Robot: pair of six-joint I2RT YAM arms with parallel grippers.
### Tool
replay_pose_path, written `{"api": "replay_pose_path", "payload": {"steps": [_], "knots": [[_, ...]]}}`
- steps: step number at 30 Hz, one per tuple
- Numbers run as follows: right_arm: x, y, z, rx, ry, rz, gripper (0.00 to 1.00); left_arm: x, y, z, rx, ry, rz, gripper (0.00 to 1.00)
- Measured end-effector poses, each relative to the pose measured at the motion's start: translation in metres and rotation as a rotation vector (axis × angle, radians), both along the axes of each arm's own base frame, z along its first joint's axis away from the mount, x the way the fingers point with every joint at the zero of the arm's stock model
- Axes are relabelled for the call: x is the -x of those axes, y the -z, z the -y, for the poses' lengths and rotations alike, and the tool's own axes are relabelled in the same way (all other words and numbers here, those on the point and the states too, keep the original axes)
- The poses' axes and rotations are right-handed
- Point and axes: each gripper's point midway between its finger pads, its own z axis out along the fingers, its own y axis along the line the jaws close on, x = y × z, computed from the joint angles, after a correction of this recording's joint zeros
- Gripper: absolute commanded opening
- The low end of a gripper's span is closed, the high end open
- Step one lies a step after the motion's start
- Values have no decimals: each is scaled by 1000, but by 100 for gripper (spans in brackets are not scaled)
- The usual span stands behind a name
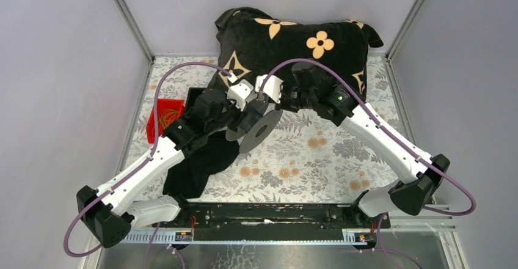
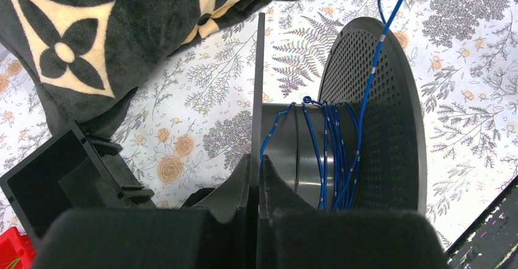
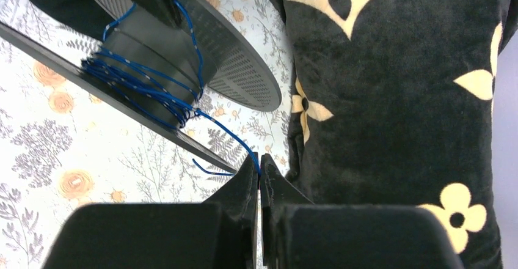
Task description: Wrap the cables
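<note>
A black disc-shaped spool [image 1: 261,129] is held on edge between both arms above the floral tablecloth. My left gripper [image 2: 256,159] is shut on the spool's thin flange [image 2: 261,67]; both flanges are perforated. Several turns of thin blue cable [image 2: 330,153] lie around the hub. From the hub a strand of the cable [image 3: 226,131] runs to my right gripper [image 3: 259,159], which is shut on it at the fingertips. A short free end of cable [image 3: 211,171] sticks out to the left of the fingers. In the top view the right gripper [image 1: 269,101] sits just behind the spool.
A large black cushion with tan flower shapes [image 1: 293,43] lies at the back, close to the right gripper. A red box [image 1: 166,117] sits at the left wall. Black cloth [image 1: 201,165] lies under the left arm, and a black open box [image 2: 43,183] sits beside the left gripper.
</note>
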Motion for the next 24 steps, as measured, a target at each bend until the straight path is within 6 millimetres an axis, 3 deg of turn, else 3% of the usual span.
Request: {"api": "replay_pose_path", "payload": {"steps": [24], "knots": [[-9, 17, 24, 209, -25, 82, 4, 6, 2, 5, 1, 51, -11, 0]]}}
